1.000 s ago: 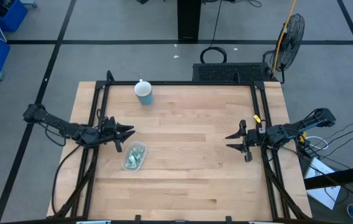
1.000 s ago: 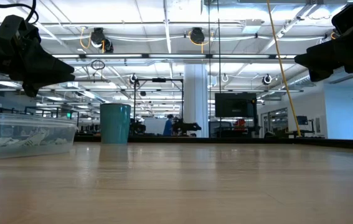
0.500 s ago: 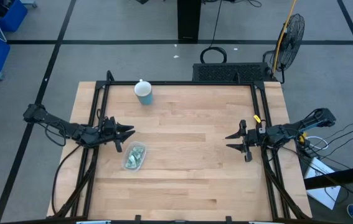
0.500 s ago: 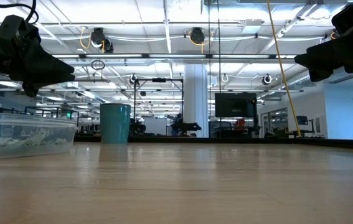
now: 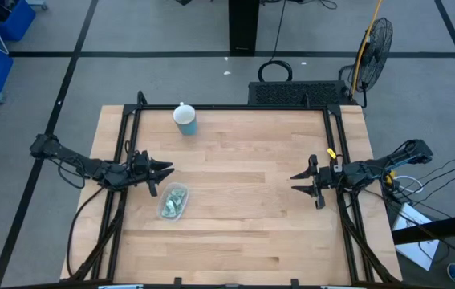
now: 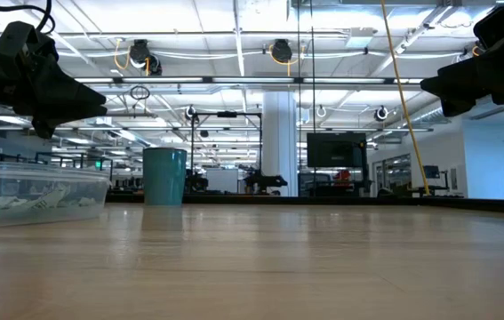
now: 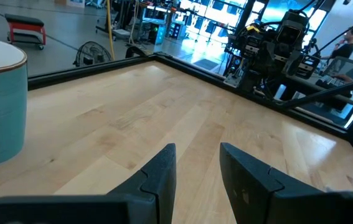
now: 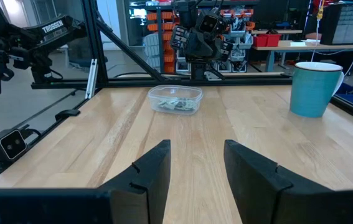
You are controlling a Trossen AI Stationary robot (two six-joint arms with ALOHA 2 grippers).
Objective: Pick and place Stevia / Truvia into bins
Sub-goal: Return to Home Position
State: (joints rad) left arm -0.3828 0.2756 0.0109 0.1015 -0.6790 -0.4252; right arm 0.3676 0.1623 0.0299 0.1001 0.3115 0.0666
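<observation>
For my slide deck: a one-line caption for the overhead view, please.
The packets sit in the clear tub; left pincer and right pincer hang open at either side.

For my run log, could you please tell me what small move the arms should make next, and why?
Probably just settle at rest: the packets lie inside the clear tub, no loose packet shows on the table, and the left gripper and right gripper hang open and empty at the table's sides.
</observation>
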